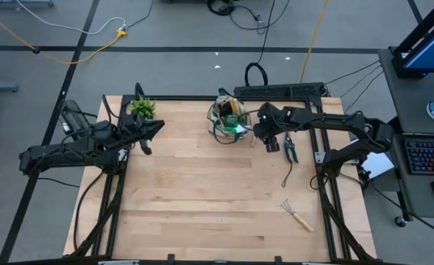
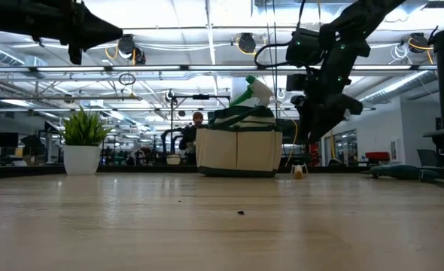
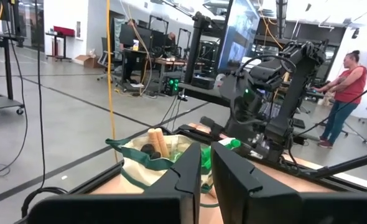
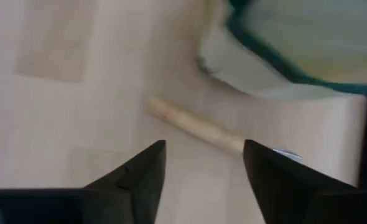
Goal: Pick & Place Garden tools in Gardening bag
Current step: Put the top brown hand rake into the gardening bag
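Grey floor (image 1: 165, 29) with cables, desks beyond, bright ceiling lights (image 2: 207, 15) overhead.

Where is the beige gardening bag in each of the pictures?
High view: the gardening bag sits at the table's far edge, near the middle, just left of the right gripper.
Low view: bag in the middle, standing on the table.
Left wrist view: bag low in the picture, beyond the left gripper.
Right wrist view: only its green-trimmed edge shows, in the upper right corner.
Shared landmark: the right arm beside the bag.
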### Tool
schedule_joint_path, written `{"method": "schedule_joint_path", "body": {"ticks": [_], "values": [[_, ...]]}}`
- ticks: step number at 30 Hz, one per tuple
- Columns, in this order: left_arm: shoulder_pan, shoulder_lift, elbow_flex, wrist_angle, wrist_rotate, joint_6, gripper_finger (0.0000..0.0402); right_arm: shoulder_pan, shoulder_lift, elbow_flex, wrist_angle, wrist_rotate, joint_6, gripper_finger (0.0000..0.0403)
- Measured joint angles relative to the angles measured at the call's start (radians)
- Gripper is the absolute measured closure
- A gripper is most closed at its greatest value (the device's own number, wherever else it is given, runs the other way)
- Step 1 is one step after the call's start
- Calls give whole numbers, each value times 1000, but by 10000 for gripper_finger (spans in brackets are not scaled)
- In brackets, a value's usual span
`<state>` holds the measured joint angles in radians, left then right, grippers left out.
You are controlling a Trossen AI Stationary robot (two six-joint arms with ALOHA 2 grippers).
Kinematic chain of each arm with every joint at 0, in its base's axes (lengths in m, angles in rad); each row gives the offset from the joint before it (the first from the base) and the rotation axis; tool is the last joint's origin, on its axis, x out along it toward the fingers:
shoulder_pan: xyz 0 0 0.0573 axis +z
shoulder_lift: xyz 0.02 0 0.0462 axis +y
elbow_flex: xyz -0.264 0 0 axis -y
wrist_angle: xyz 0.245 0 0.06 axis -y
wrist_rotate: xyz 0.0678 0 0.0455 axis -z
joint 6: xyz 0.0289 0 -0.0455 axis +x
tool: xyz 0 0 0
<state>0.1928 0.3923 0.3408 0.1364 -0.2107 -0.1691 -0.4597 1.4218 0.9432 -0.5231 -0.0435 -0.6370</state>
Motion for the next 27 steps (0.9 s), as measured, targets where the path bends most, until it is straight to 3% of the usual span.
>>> {"method": "schedule_joint_path", "body": {"ticks": [8,20,27], "values": [[0,0,0,-14,0,4,377,-56,-2,0,51,17,47,154],[0,0,0,-14,0,36,398,-114,62,0,94,18,102,151],[0,0,0,-13,0,32,376,-123,118,0,119,18,96,151]]}}
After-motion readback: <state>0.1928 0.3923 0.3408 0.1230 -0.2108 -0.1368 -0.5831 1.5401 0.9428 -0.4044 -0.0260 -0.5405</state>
